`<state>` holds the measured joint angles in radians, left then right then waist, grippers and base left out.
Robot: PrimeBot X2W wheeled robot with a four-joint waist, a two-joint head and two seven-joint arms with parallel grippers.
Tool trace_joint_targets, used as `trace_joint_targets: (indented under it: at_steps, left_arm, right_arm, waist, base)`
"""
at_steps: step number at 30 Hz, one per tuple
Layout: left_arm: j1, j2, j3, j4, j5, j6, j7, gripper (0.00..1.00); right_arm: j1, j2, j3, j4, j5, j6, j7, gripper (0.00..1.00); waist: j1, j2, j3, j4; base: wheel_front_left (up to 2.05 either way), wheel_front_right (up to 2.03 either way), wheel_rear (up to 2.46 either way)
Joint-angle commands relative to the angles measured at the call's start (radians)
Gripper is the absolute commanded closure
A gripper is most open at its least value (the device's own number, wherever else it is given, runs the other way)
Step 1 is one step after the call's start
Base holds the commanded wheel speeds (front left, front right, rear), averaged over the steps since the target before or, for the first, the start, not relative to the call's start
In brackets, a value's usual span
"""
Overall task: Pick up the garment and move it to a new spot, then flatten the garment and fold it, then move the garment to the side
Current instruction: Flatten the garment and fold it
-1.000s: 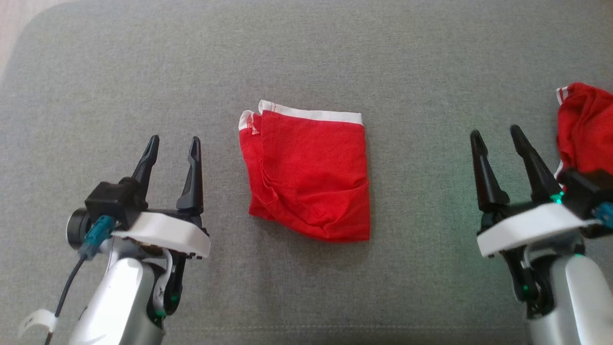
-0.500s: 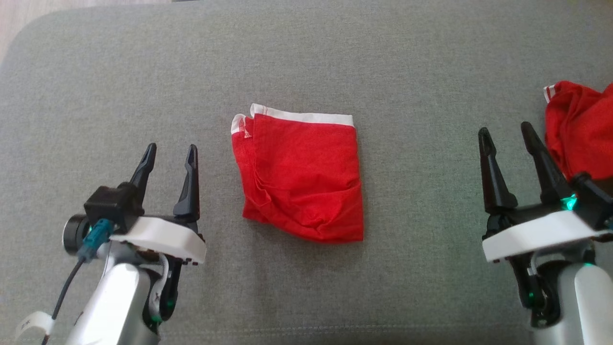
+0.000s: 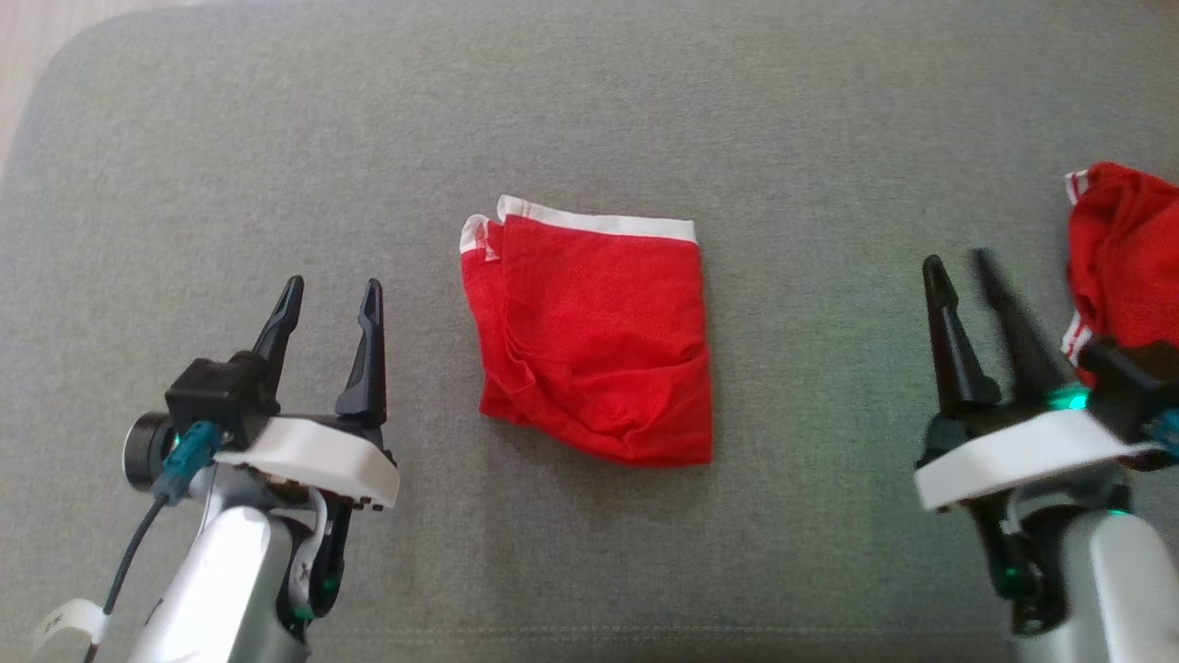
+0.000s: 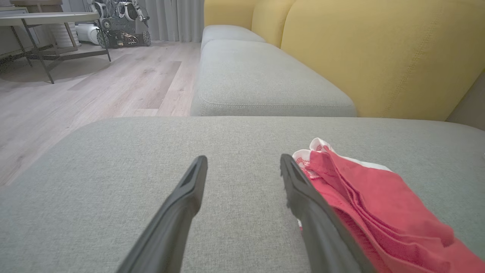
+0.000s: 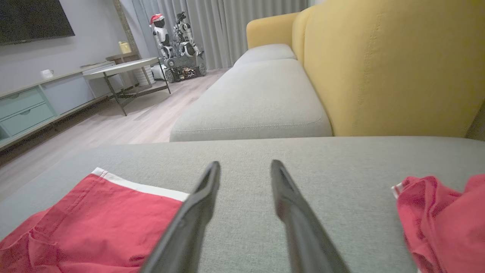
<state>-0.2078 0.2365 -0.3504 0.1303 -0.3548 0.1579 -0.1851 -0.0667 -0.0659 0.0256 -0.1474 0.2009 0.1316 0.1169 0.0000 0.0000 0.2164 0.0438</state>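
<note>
A red garment (image 3: 594, 336) with a white waistband lies folded in a rough square in the middle of the grey sofa cushion (image 3: 589, 110). It shows again in the left wrist view (image 4: 379, 204) and the right wrist view (image 5: 91, 223). My left gripper (image 3: 332, 284) hovers to its left, open and empty, with the cloth's edge just beside one finger (image 4: 303, 197). To the right of the cloth my right gripper (image 3: 961, 262) has its fingers apart with nothing between them (image 5: 245, 164). One of its fingers is blurred.
A second red garment (image 3: 1124, 249) lies crumpled at the cushion's right edge, just right of my right gripper (image 5: 443, 216). Behind the cushion are a yellow sofa back (image 5: 379, 68), another grey seat (image 4: 261, 79), wooden floor and a low table (image 5: 121, 68).
The right gripper's fingers have drawn a little closer together. The head view has shifted slightly; the folded garment and the left gripper have not moved.
</note>
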Motion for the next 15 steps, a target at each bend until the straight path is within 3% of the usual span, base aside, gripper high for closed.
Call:
trace_joint_targets:
  at_steps: [1,6,9,15]
  left_arm:
    - [-0.034,0.026,0.031,-0.032,-0.009,0.002,-0.005,0.00]
    - [-0.046,0.022,0.026,-0.032,-0.011,0.002,-0.009,0.00]
    - [-0.058,0.014,0.018,-0.023,-0.014,-0.003,-0.016,0.00]
    - [-0.067,-0.001,0.007,-0.014,-0.018,-0.007,-0.027,0.00]
  right_arm:
    - [-0.028,-0.002,0.040,-0.023,0.001,-0.001,0.005,1.00]
    - [-0.110,-0.006,0.146,0.085,0.031,-0.001,-0.008,1.00]
    - [-0.186,0.001,0.293,0.220,0.091,-0.001,-0.031,1.00]
    - [-0.281,0.010,0.486,0.422,0.172,-0.001,-0.079,1.00]
  waist:
    - [0.0000,0.0000,0.006,0.009]
    - [0.0000,0.0000,0.024,0.037]
    - [0.0000,0.0000,0.032,0.070]
    - [0.0000,0.0000,0.047,0.124]
  base:
    - [0.00,0.00,0.00]
    - [0.00,0.00,0.00]
    - [0.00,0.00,0.00]
    - [0.00,0.00,0.00]
